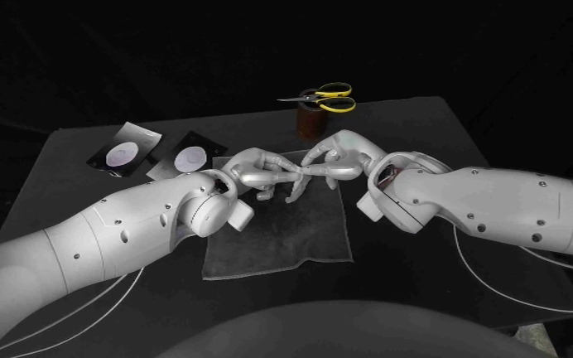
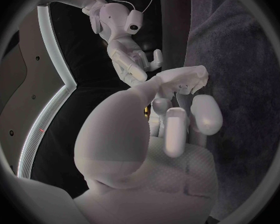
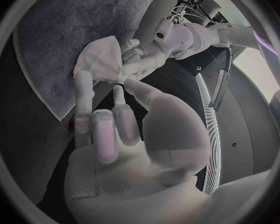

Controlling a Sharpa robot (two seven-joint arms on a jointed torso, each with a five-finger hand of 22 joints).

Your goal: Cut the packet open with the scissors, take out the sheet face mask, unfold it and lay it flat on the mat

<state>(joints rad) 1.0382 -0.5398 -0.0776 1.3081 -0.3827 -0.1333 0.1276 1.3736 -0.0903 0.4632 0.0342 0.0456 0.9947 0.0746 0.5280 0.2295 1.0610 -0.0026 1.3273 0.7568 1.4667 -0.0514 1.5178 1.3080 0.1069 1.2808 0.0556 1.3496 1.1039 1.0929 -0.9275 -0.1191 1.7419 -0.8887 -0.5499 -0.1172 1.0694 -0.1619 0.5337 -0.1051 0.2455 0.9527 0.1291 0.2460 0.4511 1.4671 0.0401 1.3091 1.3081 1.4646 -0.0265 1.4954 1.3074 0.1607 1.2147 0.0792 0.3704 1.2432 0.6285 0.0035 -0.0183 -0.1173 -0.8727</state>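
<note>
Sheet face mask (image 3: 101,58): folded, held above the far edge of the grey mat (image 1: 286,246).
Left hand (image 1: 265,172): fingertips pinch one side.
Right hand (image 1: 338,159): fingertips pinch the other.

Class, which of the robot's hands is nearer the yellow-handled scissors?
Right. The right hand lies just in front of the scissors; the left hand sits beside it, further to the robot's left and nearer its body.

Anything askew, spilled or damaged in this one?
Nothing stands out. The left hand and right hand pinch the bunched mask over the mat; the scissors lie across the top of their holder.
</note>
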